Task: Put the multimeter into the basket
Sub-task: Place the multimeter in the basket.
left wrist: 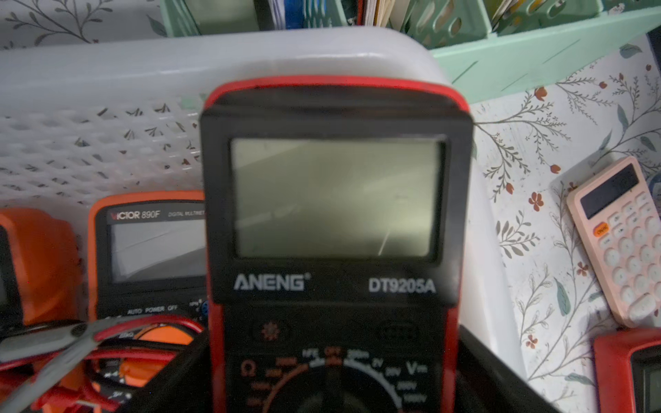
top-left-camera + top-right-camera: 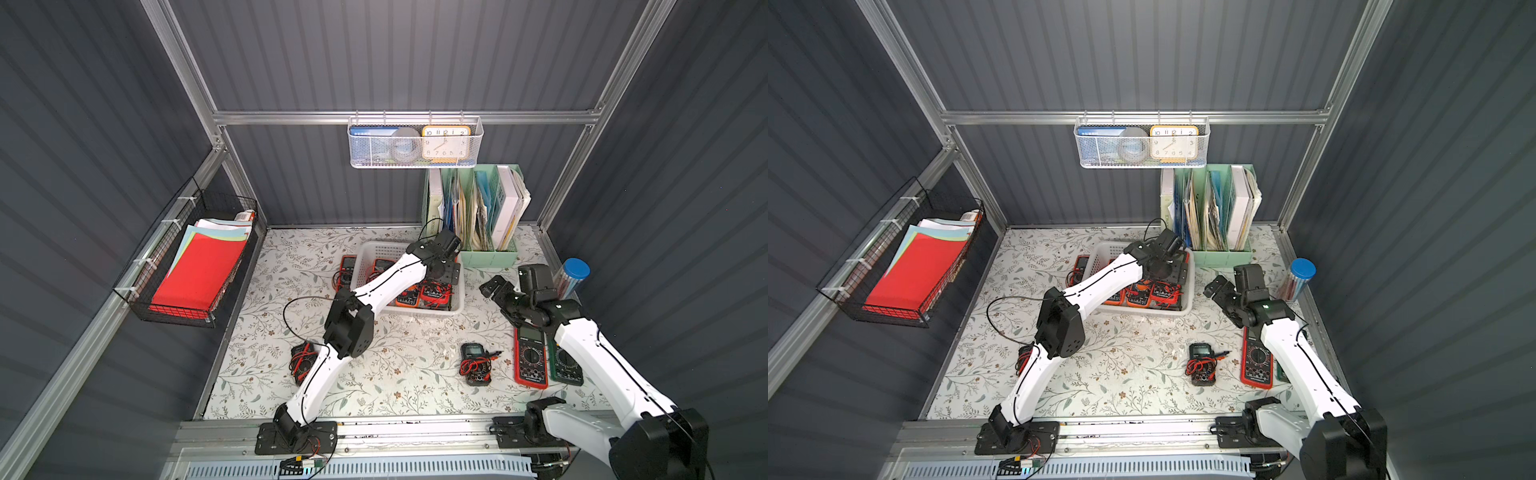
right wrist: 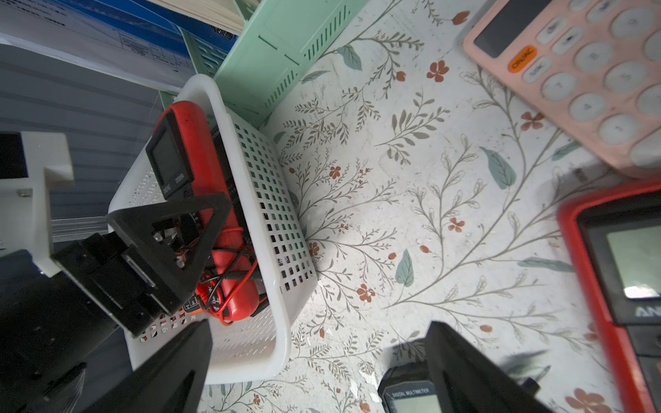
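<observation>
My left gripper point(image 1: 332, 332) clamps red multimeter point(image 1: 336, 196) inside basket point(image 1: 214, 53), by its end wall, likely for release | right gripper point(image 3: 318, 325) spread wide, empty.

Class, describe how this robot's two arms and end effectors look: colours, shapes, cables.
The left arm and right arm have white shells with black joint housings; a thin black cable loops off the left one. The left end effector and right end effector are black, with flat triangular open-frame fingers.

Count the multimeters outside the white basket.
5: one left of the basket, one under the left arm, small black one mid-table, red one and green one beside the right arm. Others may be hidden.
</observation>
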`<action>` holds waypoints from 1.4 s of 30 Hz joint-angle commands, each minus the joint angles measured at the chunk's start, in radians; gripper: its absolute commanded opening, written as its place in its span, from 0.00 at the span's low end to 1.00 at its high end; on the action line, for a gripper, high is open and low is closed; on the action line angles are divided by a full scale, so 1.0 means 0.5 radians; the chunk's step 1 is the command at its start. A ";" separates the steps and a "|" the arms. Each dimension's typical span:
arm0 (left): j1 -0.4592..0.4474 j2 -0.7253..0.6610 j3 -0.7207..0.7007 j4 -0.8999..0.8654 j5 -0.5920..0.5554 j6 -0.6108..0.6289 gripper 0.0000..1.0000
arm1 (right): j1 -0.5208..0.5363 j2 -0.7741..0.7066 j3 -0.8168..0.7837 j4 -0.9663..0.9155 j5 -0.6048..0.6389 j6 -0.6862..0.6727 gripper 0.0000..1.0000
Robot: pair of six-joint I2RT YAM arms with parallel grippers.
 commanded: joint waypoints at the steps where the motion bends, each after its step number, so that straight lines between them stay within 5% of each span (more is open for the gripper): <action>1: -0.034 0.087 0.030 0.076 -0.034 -0.106 0.65 | -0.008 0.001 0.002 -0.013 -0.063 -0.009 0.99; 5: -0.037 0.128 0.055 0.080 -0.023 -0.149 0.77 | -0.006 -0.002 0.008 -0.026 -0.085 -0.006 0.99; 7: -0.037 0.131 0.048 0.080 -0.028 -0.149 0.99 | -0.008 -0.010 0.011 -0.029 -0.082 -0.009 0.99; 19: -0.051 -0.028 0.027 0.191 0.162 -0.086 0.99 | -0.008 -0.001 0.020 -0.029 -0.088 -0.015 0.99; 31: -0.068 -0.052 0.110 -0.001 0.018 -0.081 0.99 | -0.003 0.038 0.038 -0.026 -0.127 -0.047 0.99; 42: -0.059 -0.061 0.021 0.126 0.312 -0.228 0.99 | 0.205 0.084 -0.084 0.254 -0.229 0.074 0.88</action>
